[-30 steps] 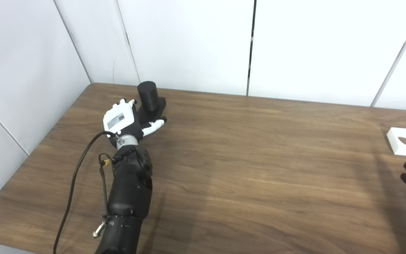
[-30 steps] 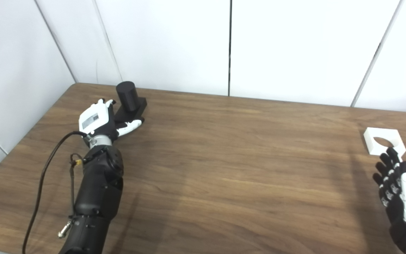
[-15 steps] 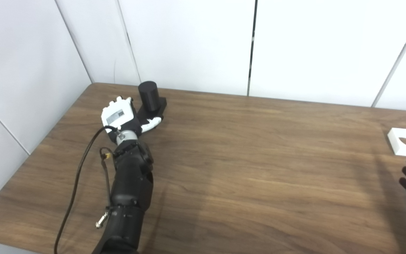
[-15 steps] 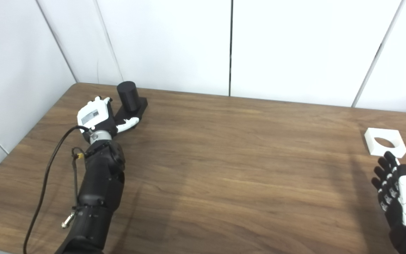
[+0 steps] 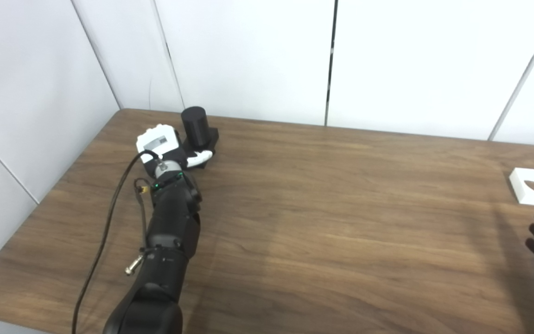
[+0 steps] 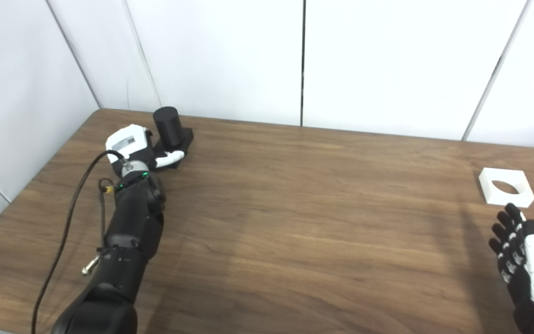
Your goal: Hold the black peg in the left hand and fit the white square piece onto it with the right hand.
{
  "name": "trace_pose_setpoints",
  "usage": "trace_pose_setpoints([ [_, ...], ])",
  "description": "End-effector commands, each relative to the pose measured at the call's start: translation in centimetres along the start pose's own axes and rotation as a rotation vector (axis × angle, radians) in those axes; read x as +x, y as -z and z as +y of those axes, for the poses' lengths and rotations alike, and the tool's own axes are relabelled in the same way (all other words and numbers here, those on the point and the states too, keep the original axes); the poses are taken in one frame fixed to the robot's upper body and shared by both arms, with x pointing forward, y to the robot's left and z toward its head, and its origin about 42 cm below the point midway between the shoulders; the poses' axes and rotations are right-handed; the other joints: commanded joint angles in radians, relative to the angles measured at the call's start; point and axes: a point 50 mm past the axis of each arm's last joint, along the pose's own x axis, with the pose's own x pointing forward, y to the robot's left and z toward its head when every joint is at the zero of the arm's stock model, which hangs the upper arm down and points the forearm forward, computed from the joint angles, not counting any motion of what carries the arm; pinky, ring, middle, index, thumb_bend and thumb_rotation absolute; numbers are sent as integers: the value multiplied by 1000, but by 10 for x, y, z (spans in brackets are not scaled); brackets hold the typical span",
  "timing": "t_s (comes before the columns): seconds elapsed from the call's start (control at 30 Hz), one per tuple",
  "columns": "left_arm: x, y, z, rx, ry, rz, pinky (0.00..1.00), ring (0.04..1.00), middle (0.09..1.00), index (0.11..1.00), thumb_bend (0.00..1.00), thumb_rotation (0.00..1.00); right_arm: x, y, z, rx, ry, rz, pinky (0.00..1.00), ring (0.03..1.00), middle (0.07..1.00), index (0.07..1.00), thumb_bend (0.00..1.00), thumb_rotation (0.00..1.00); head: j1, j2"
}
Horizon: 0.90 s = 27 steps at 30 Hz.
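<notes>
At the far left corner of the brown wood-grain worktop (image 6: 295,241), the left robot hand (image 5: 162,147) is lying against the black cylindrical peg on its flat square base (image 5: 196,129). The white back of this robot hand is facing up, and one white fingertip is resting on the front edge of the base. The other fingers are hidden behind the palm, so I cannot tell if they are closing on the base or only touching it. I judge that the hand is placed low and from the near-left side because the flat base is the easiest part to grip — this leaves the cylinder free for the fitting. The peg is standing upright on the worktop, its long axis vertical and its round top pointing up, near the white wall panels (image 5: 248,55).

The middle of the worktop is carrying nothing of the task.

At the far right, the white square piece with a round hole (image 6: 506,186) is lying flat, the hole facing up, so its opening is in line with a peg that is standing. The right robot hand (image 6: 524,257) is hovering just before it, not touching, with black fingers spread apart and holding nothing — probably waiting.
</notes>
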Motion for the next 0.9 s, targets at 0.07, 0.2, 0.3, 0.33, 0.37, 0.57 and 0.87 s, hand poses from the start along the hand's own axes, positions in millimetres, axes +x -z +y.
trace_pose_setpoints([
  [0.07,20,-16,39,2,-94,-16,998,987,971,853,886,701,0,-21,-1,-29,-7,-89,1000,1000,1000,1000,556,1000,-5,2],
  [0.2,24,-17,34,5,-57,-9,1000,996,978,851,884,684,-1,-22,-1,-33,0,-83,1000,1000,1000,1000,539,1000,-7,4],
  [0.3,28,-15,29,30,-28,1,991,987,974,864,895,695,-1,-22,-3,-40,-7,-85,1000,1000,1000,1000,524,1000,-9,5],
  [0.33,29,-14,28,32,-22,2,987,983,971,865,894,687,-1,-22,-3,-38,-3,-81,1000,1000,1000,1000,523,1000,-9,5],
  [0.37,29,-13,26,34,-18,3,985,981,969,868,892,682,-1,-22,-3,-34,2,-82,1000,1000,1000,1000,531,1000,-10,5],
  [0.57,32,-8,17,46,-4,18,992,982,965,875,869,608,0,-23,-4,-35,5,-92,1000,1000,1000,1000,503,1000,-9,7],
  [0.87,34,1,11,81,-9,44,1000,993,965,876,835,633,0,-25,-6,-28,-1,-95,1000,1000,1000,1000,543,1000,-3,10],
])
